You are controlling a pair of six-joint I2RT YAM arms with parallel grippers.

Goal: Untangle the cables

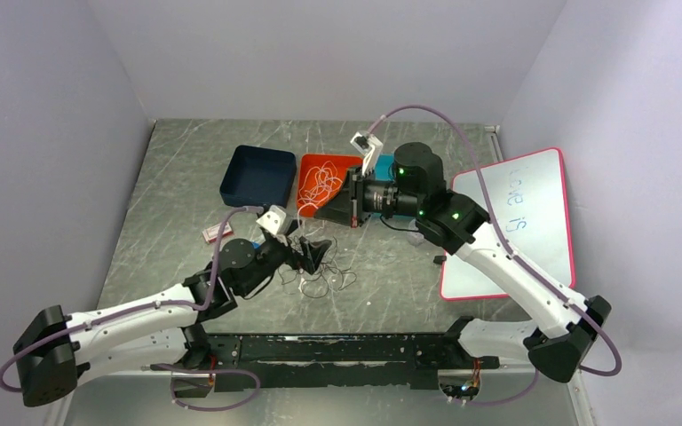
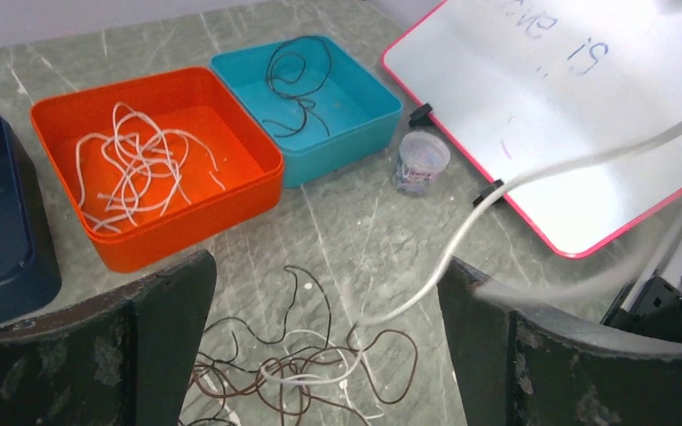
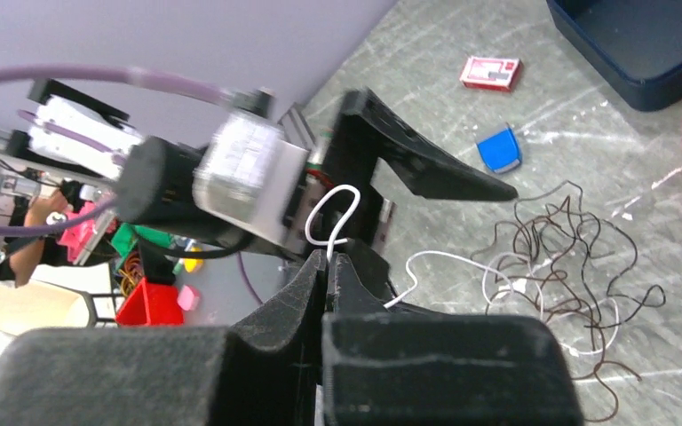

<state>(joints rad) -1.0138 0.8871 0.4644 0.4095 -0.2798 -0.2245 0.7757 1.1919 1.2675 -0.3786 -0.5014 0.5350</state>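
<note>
Grey scratched table point(image 1: 178, 177), lilac walls on three sides. Whiteboard point(image 1: 533, 204) lies at right of the top view. Three bins across upper centre: navy bin point(image 1: 257, 175), bare; orange bin point(image 2: 204, 209) with sorted white cables point(image 2: 133, 169); teal bin point(image 2: 346, 146) with one black cable point(image 2: 297, 75).

Your left gripper point(image 2: 327, 266) hovers well above the tangle point(image 2: 302, 373), jaws spread wide, grasping nothing. Your right gripper point(image 3: 329, 262) is clenched on a white strand point(image 3: 333, 209), only a small loop showing above the fingertips.

That strand hangs slack from the pinch down into the brown-and-white tangle at table centre.

Risks, as judged:
- Nothing pins the tangle, so pulling may drag the whole knot or tighten it.
- Short purchase: strand may slip from the pinch.
- Swinging strand could tip the small jar point(image 2: 422, 161) beside the whiteboard.
</note>
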